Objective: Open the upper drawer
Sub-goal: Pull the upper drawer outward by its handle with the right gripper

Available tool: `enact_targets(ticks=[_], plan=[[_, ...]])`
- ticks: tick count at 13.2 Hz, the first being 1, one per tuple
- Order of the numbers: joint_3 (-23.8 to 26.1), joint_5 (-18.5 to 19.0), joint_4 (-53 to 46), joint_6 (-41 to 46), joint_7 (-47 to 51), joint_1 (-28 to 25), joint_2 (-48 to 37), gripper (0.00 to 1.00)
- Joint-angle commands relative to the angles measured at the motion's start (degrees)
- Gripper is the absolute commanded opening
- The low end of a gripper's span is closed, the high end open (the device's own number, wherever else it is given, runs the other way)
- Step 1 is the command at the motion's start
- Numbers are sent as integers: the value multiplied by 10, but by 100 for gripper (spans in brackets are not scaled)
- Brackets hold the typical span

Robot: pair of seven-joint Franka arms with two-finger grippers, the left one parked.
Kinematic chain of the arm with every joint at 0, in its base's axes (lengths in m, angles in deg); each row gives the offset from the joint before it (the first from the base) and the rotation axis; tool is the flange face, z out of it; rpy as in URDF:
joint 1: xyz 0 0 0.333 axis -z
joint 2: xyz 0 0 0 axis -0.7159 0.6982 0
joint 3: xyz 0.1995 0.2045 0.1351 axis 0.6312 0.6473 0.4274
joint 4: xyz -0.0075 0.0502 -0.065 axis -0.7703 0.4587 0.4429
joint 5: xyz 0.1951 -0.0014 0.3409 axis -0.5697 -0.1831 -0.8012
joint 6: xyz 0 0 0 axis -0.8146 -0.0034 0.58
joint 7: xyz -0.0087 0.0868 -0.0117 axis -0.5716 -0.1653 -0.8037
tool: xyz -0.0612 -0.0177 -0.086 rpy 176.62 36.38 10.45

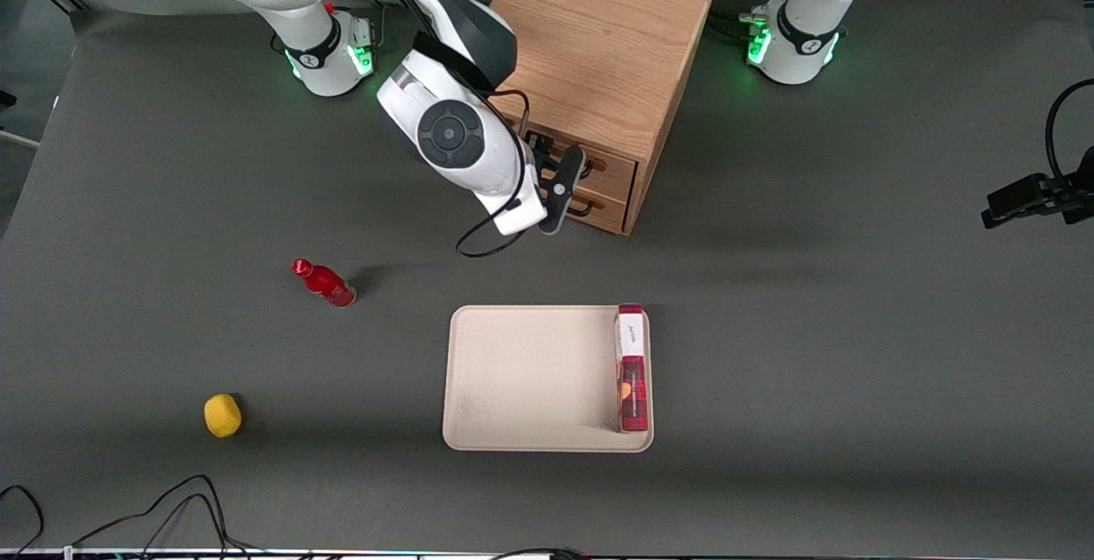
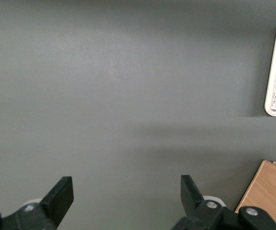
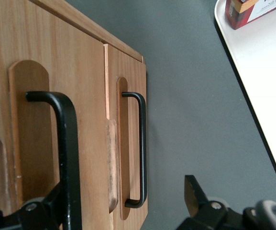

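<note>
You have a dark grey desk (image 1: 855, 329) under the whole scene, and the small wooden cabinet (image 1: 602, 56) stands at about 12 o'clock from the beige tray (image 1: 530, 380). The upper drawer (image 1: 611, 165) is the top one of two in the cabinet front, and its face looks flush with the cabinet. Your right arm reaches down from its base and bends over the cabinet corner, with the wrist tilted so the gripper (image 1: 564, 188) points at the drawer fronts. In the right wrist view the jaws are spread wide: one finger (image 3: 56, 206) lies against the black handle (image 3: 63, 143) of the upper drawer, the other finger (image 3: 195, 194) hangs over bare desk, so the handle is between them and nothing is pinched yet. The lower drawer (image 3: 128, 143) with its own handle (image 3: 140, 148) is just beside.

On the tray a red box (image 1: 632, 368) stands along one edge. A red bottle (image 1: 325, 283) lies at about 9 o'clock from the tray, and a yellow fruit (image 1: 222, 415) lies nearer the front camera.
</note>
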Motion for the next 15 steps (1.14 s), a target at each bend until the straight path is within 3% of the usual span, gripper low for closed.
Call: enact_targets(ticks=[1, 15], plan=[[-4, 18, 0, -9, -9, -4, 3, 100], [-16, 19, -6, -3, -1, 5, 4, 100]])
